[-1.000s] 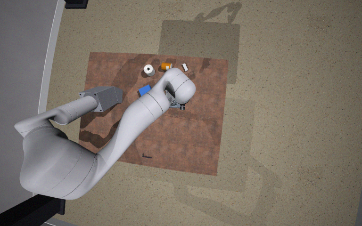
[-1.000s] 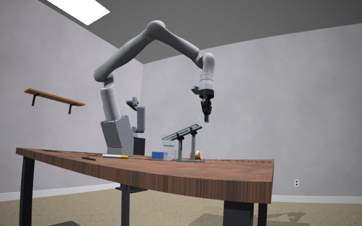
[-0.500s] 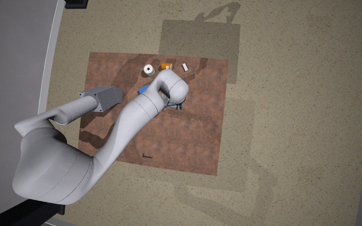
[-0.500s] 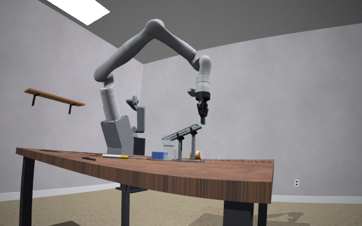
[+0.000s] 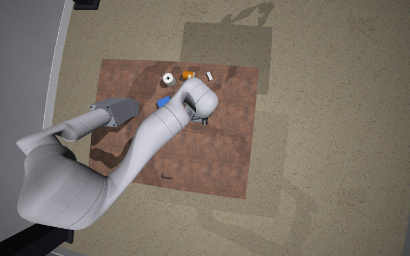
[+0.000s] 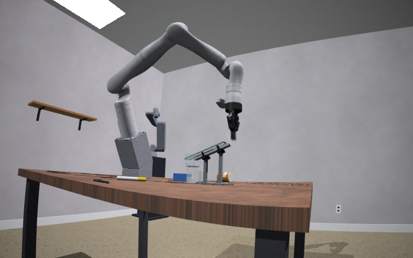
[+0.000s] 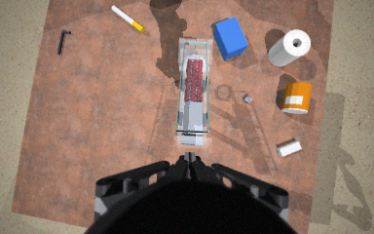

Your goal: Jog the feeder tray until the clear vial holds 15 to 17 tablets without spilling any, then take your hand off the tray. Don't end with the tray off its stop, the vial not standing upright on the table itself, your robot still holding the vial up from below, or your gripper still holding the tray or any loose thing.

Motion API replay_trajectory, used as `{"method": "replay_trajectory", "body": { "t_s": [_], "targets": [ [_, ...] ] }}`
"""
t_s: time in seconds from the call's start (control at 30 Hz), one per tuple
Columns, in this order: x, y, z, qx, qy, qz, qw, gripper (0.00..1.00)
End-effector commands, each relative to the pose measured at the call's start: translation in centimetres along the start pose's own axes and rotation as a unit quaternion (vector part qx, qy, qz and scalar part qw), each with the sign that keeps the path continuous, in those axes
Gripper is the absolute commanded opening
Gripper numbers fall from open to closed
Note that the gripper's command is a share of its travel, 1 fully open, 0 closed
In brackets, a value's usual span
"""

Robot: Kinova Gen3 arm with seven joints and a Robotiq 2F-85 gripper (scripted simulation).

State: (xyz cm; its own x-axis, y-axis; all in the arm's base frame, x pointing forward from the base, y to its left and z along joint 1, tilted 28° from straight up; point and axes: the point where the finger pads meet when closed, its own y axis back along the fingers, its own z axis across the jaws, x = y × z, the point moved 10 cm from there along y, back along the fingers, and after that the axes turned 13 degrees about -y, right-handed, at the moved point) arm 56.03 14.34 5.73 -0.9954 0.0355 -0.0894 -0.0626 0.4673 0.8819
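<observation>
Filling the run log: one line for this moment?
phase: approach | gripper: jaws shut, empty, above raised end of feeder tray, not touching | tablets: on tray

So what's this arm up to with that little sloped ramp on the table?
The arm's gripper hangs shut and empty just above the raised end of a tilted feeder tray, not touching it. A batch of red tablets sits on the tray, toward its lower end. A clear vial stands on the table under that lower end to catch them; whether any have dropped in cannot be seen. Nearby lie a blue box, a white roll and an orange bottle, none being handled.
</observation>
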Motion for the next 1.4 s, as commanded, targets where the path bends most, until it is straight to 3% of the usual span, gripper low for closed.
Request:
{"method": "replay_trajectory", "body": {
  "t_s": [0.0,0.43,0.9,1.37],
  "targets": [
    [-0.8,0.2,0.4,-0.002,-0.003,-0.002,1.000,0.00],
    [-0.9,0.3,0.4,-0.002,-0.003,-0.002,1.000,0.00],
    [1.7,-0.8,-0.2,-0.002,-0.003,-0.002,1.000,0.00],
    [-0.8,0.2,0.4,-0.002,-0.003,-0.002,1.000,0.00]
  ]
}}
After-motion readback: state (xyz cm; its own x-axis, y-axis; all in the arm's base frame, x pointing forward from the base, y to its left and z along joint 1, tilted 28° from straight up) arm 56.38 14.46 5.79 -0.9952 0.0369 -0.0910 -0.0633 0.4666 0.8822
